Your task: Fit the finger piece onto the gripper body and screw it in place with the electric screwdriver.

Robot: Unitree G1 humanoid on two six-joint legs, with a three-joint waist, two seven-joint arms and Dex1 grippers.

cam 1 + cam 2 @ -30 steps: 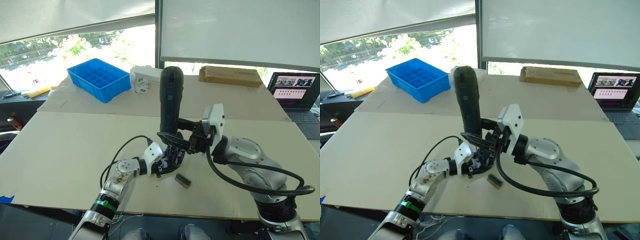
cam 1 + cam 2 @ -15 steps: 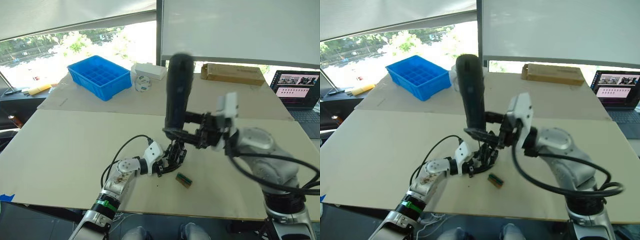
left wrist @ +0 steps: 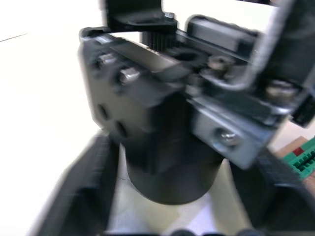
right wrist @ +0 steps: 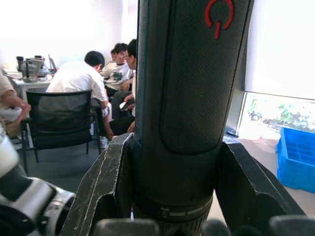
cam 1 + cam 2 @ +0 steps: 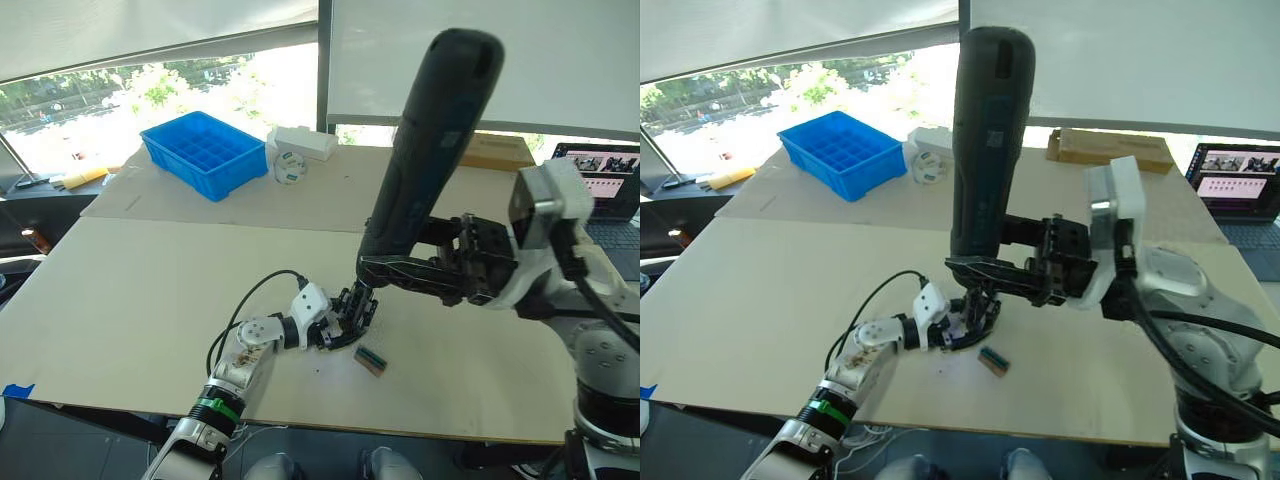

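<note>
My right gripper (image 5: 388, 266) is shut on the electric screwdriver (image 5: 425, 150), a thick black tool standing tilted with its rounded end high; the right wrist view shows the screwdriver (image 4: 182, 98) between the fingers (image 4: 108, 182). Its lower end hangs just above the gripper body (image 5: 355, 312), a black blocky mechanism on the table. My left gripper (image 5: 343, 322) is opening around that body; in the left wrist view the fingers (image 3: 78, 196) flank the round base of the body (image 3: 167, 137). I cannot single out the finger piece.
A small green-and-brown block (image 5: 371, 361) lies on the table just right of the gripper body. A blue bin (image 5: 205, 155), a white box (image 5: 300, 143) and a tape roll (image 5: 290, 168) sit far left. A laptop (image 5: 610, 170) stands far right. Seated people (image 4: 78, 83) are in the background.
My right gripper has lifted the screwdriver up and to the right, and it now leans with its top to the right. The left gripper is letting go of the gripper body.
</note>
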